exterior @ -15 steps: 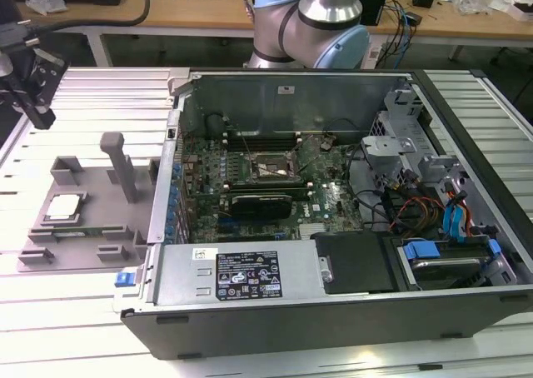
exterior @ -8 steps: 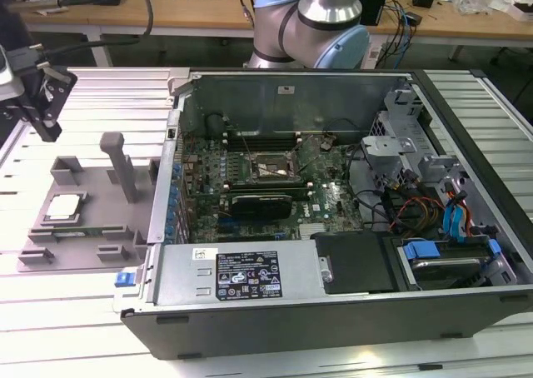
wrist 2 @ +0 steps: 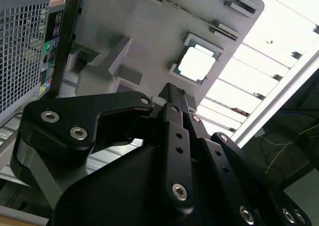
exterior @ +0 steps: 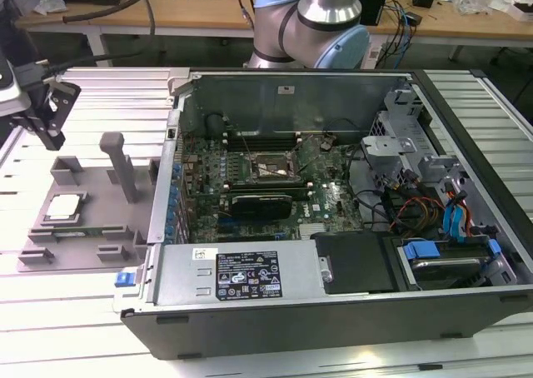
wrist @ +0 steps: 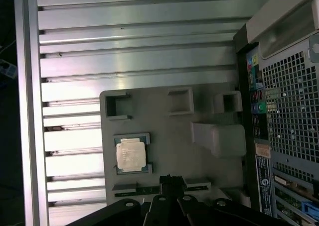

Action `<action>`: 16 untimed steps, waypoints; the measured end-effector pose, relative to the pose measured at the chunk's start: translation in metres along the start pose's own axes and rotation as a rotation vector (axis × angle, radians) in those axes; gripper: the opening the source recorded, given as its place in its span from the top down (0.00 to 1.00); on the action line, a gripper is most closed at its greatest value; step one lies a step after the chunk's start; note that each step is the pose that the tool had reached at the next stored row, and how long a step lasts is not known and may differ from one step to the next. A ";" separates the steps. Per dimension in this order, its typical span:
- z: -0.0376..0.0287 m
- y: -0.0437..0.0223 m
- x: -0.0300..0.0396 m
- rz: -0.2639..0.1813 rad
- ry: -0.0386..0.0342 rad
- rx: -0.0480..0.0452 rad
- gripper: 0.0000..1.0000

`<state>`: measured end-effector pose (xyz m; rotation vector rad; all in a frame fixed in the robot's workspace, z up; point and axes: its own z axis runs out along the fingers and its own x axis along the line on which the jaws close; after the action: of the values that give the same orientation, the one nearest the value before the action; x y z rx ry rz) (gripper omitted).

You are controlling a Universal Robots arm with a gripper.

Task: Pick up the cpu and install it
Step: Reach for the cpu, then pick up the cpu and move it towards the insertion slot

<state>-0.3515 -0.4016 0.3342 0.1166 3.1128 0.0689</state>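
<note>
Fingers (wrist 2: 172, 106): clenched tip to tip with no gap, and nothing is held between them, as both wrist views show.
Where the fingers are: in the exterior view they hang above the desk (exterior: 92, 320) at that view's left, over the far end of the grey fixture (exterior: 92, 228) and touching nothing.
Cpu (exterior: 64, 208): it lies flat in a square recess of the fixture, pale metal top upward. It is near the fingers but clearly apart from them. In the first wrist view it sits just beyond the fingertips.
Fixture: it lies on the slatted desk, just beside the computer case (exterior: 333, 320), with an upright post (exterior: 121, 166) between the cpu and the case.
Computer case: it lies on its side with the panel off, so the motherboard is exposed.
Socket (exterior: 268, 168): a dark rectangular frame near the middle of the board, well apart from the cpu. Whether it stands open I cannot tell.
Done: nothing of the task shows as finished, since the cpu is not yet lifted.
Left: by my judgement both steps, the pick-up and the seating in the socket.
</note>
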 end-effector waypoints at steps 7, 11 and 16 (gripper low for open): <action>0.0008 -0.0001 0.0000 0.000 0.0000 0.0001 0.89; 0.0010 -0.0001 0.0000 0.000 0.0000 0.0000 0.89; 0.0010 -0.0002 0.0015 0.000 0.0000 0.0000 0.89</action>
<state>-0.3530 -0.4016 0.3331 0.1164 3.1128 0.0689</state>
